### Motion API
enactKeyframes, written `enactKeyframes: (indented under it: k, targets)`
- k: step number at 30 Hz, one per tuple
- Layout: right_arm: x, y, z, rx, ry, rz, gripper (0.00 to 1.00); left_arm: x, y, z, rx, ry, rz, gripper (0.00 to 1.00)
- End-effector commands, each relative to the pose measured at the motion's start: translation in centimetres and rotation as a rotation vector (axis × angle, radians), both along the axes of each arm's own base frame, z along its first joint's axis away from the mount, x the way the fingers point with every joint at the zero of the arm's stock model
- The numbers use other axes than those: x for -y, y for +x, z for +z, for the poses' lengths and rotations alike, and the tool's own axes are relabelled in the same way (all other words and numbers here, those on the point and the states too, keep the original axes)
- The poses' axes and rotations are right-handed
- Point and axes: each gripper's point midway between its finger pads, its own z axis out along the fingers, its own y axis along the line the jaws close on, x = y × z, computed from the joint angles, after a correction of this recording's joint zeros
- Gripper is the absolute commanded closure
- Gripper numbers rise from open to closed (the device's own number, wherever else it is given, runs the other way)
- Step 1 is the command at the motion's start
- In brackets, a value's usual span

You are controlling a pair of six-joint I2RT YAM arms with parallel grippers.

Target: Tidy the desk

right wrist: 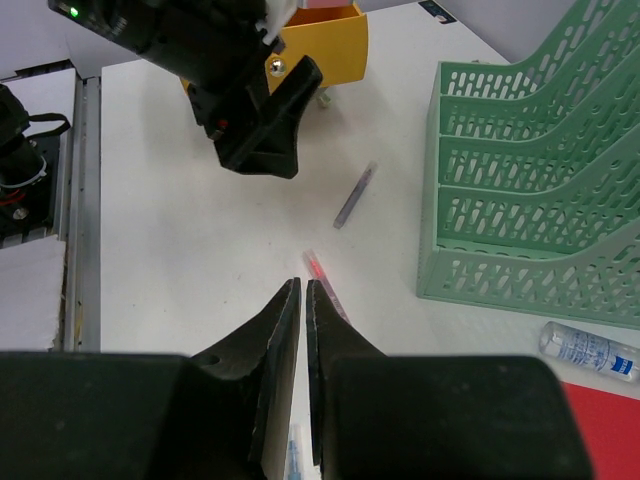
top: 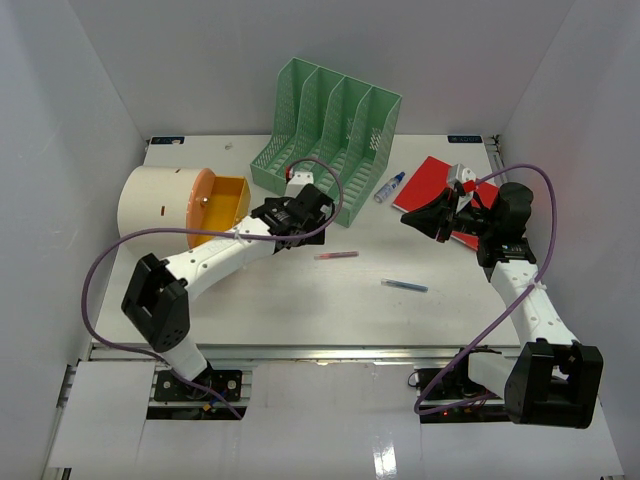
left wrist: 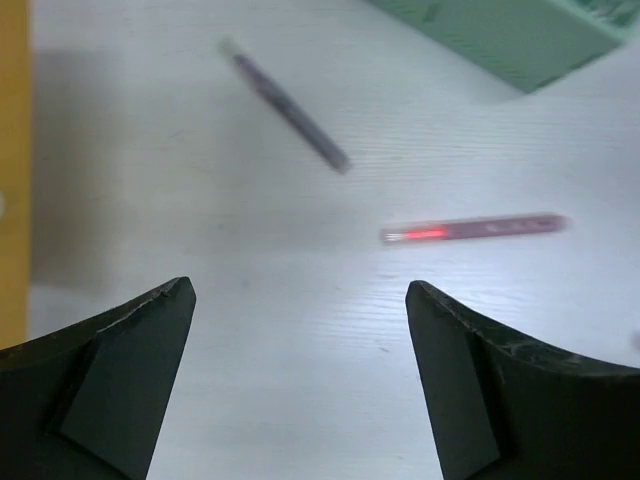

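Note:
The desk (top: 300,315) is a wide white tabletop with a silver rail along its front. On it lie a pink pen (top: 336,256) and a blue pen (top: 404,286). My left gripper (top: 300,212) hovers near the yellow box, open and empty. In the left wrist view its jaws (left wrist: 300,288) stand wide over bare desk, with a purple pen (left wrist: 285,105) and the pink pen (left wrist: 475,230) ahead. My right gripper (top: 410,221) hangs beside the red notebook (top: 435,188). Shut on nothing, the right gripper (right wrist: 303,284) has the pink pen (right wrist: 318,268) and purple pen (right wrist: 355,195) ahead of it.
A green file organizer (top: 325,125) stands at the back centre. A white cylinder with an orange rim (top: 160,200) and a yellow box (top: 228,203) sit at the left. A small white bottle (top: 390,187) lies by the notebook. White walls enclose three sides.

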Motion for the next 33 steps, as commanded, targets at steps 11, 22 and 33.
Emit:
enactKeyframes:
  k: [11,22,33]
  targets:
    - [0.6,0.2,0.3,0.019,-0.001,-0.016,0.87,0.0,5.0,-2.8,-0.073,-0.305,0.519,0.2]
    - [0.8,0.2,0.5,0.018,-0.002,-0.017,0.88,-1.0,8.1,-6.2,-0.121,-0.308,0.604,0.27]
    - [0.9,0.4,0.4,0.013,-0.004,-0.025,0.88,-1.8,8.5,-10.8,-0.215,-0.255,0.614,0.45]
